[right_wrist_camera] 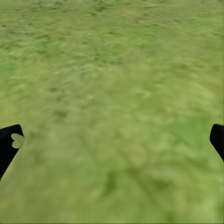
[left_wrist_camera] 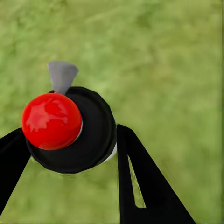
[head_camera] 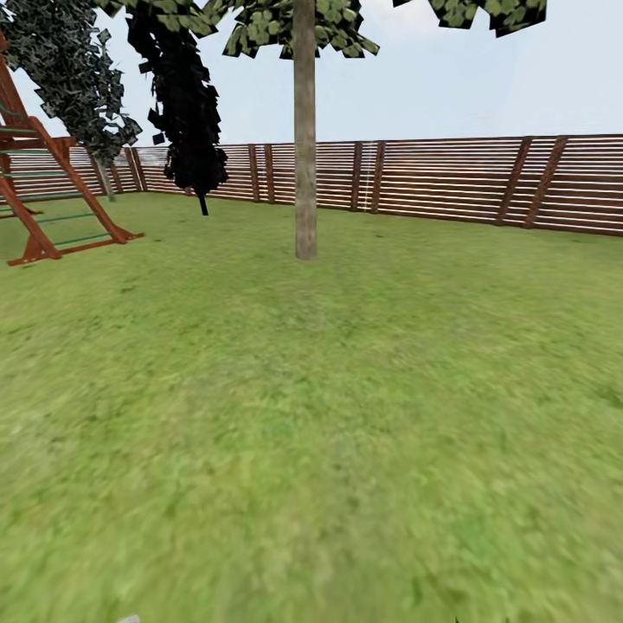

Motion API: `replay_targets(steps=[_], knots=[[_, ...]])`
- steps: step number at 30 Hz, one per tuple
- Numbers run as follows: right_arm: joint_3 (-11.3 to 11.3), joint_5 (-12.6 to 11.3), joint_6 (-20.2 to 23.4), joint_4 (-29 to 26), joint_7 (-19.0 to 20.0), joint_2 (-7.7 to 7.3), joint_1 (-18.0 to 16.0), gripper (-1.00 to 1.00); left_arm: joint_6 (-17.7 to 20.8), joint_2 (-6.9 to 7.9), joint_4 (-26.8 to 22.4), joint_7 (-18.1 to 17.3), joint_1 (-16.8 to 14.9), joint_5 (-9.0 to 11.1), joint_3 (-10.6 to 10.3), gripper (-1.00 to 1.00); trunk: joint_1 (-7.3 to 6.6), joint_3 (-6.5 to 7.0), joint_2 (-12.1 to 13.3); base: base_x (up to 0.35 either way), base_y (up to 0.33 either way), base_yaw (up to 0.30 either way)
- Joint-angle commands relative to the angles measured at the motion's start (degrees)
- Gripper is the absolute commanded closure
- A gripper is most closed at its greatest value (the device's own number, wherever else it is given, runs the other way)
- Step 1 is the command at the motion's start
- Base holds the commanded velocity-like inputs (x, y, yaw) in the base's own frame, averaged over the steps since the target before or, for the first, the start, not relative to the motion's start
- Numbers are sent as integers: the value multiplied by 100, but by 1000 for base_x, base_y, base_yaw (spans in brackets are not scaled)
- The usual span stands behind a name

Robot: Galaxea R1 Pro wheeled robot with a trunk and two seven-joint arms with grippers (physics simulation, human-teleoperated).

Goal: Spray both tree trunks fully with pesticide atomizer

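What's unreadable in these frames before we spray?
- Atomizer: in the left wrist view, top-down, its red cap and black collar cover the bottle body.
- Tree: in the head view, the canopy is cut by the top edge; pesticide specks on the trunk are too small to tell.
- Right gripper: only the fingertips enter at the frame sides.
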Motion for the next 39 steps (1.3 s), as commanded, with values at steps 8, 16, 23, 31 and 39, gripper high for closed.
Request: replay_targets(steps=[8,16,23,31,39], knots=[[0,0,0,0,0,0,0,-100,0,0,-1,-2,0,0,1,100,0,0,0,338,0,0],[0,0,0,0,0,0,0,-100,0,0,-1,-2,0,-1,1,100,0,0,0,338,0,0],[0,0,0,0,0,0,0,-100,0,0,-1,-2,0,-1,1,100,0,0,0,338,0,0],[0,0,0,0,0,0,0,-100,0,2,-1,-2,0,-1,4,100,0,0,0,338,0,0],[0,0,0,0,0,0,0,-100,0,9,-1,-2,0,6,10,100,0,0,0,338,0,0]])
